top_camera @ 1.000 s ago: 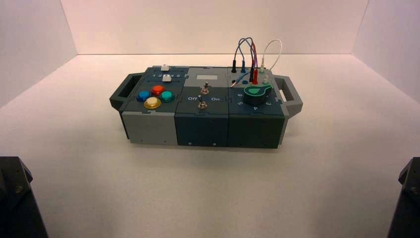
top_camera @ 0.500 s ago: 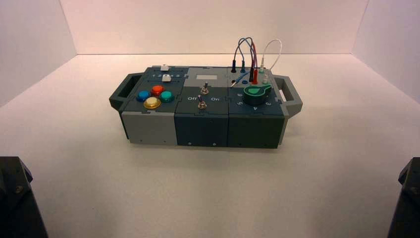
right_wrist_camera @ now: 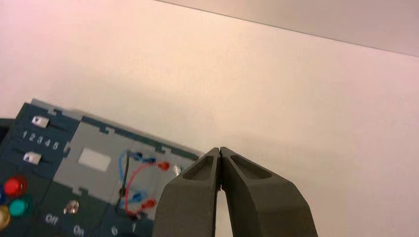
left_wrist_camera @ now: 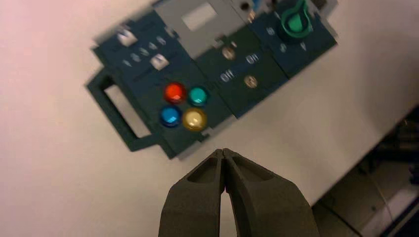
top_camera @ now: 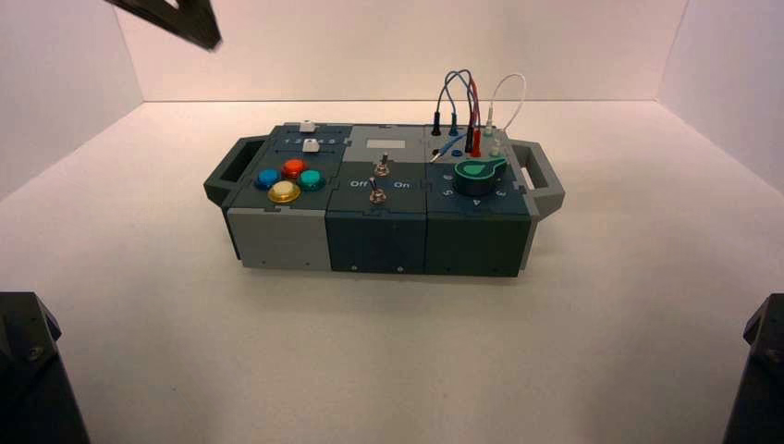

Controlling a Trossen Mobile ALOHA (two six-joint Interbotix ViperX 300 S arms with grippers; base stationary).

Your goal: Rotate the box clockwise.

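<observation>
High view: long dark teal and grey plastic box [top_camera: 379, 242] sits square-on near the worktop's middle, wires still plugged except one blue end, untouched. Left gripper [left_wrist_camera: 223, 152], black, tapered, clenched on nothing, is up above the worktop by the box's left end, grey end handle [left_wrist_camera: 113, 111] in its wrist view; probably placed there to push or hook that end for the clockwise turn. Right gripper [right_wrist_camera: 220, 150], also clenched and empty, is raised near the wired end, likely ready to push opposite. Rotation not begun.

Tabletop [top_camera: 388, 351]: passing room, box's [top_camera: 377, 242] six o'clock
Jumper wires [top_camera: 471, 91]: arched obstacle, one o'clock
Left handle [top_camera: 215, 176]: passable slot, nine o'clock
Right handle [top_camera: 552, 183]: likewise, three
</observation>
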